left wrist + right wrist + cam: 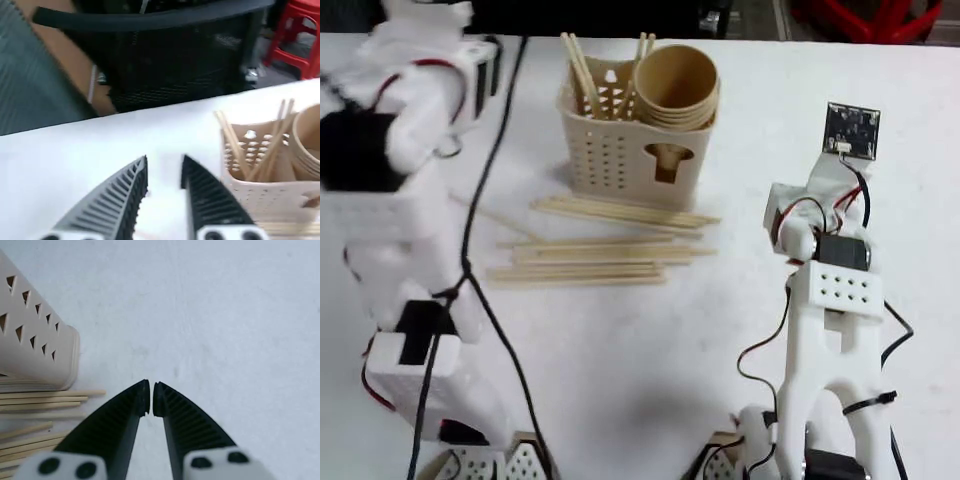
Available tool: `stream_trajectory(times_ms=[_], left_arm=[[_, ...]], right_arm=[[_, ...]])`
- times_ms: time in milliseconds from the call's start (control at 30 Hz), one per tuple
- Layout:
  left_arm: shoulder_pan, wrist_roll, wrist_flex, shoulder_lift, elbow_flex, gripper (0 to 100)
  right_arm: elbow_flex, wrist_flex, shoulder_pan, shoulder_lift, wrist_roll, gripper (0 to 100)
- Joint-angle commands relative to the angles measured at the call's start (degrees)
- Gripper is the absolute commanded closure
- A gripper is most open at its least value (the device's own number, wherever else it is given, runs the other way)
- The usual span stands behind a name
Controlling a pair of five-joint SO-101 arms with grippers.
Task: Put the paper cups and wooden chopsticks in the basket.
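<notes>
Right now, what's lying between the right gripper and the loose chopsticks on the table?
Nothing. In the right wrist view, only bare white table separates the right gripper from the ends of the nearest wooden chopsticks.

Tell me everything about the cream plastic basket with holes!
The cream plastic basket stands upright on the white table, toward its far side. Its walls have rows of small holes and a bigger cut-out. Stacked brown paper cups and a few wooden chopsticks stand inside it; loose chopsticks lie in front.
</notes>
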Motion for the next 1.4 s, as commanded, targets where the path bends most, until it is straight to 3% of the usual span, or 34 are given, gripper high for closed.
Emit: stream_trajectory(times_ms=[0, 133, 300, 467, 633, 867, 1100, 1367], left_arm=[[-5.05, -1.93, 1.23, -1.1, -5.1, 98], [-7.96, -3.69, 1.23, -2.95, -3.08, 98], [-9.98, -3.6, 1.23, -14.46, 5.54, 98], [-10.24, -3.6, 0.97, -29.58, 23.12, 98], [-10.24, -3.69, -1.58, -43.21, 44.04, 98], [-10.24, -3.69, -12.48, -62.02, 75.87, 98], [-10.33, -3.6, -24.18, -79.25, 106.9, 98], [-20.53, -3.6, -38.51, -94.37, 131.16, 98]], right_arm=[[-0.35, -0.92, 0.4, -1.89, -0.18, 96.7], [-0.53, -0.57, 0.4, -2.33, 0.0, 96.7], [-2.55, 1.01, 0.31, -3.12, 0.18, 96.7], [-9.14, 11.03, -2.95, -6.55, 4.48, 96.7], [-13.98, 18.86, -12.44, -9.8, 10.2, 96.7], [-18.73, 27.47, -29.41, -9.89, 17.14, 96.7], [-18.73, 27.82, -39.6, -5.85, 18.37, 94.0], [-23.12, 29.93, -49.98, 6.99, 23.47, 93.2]])
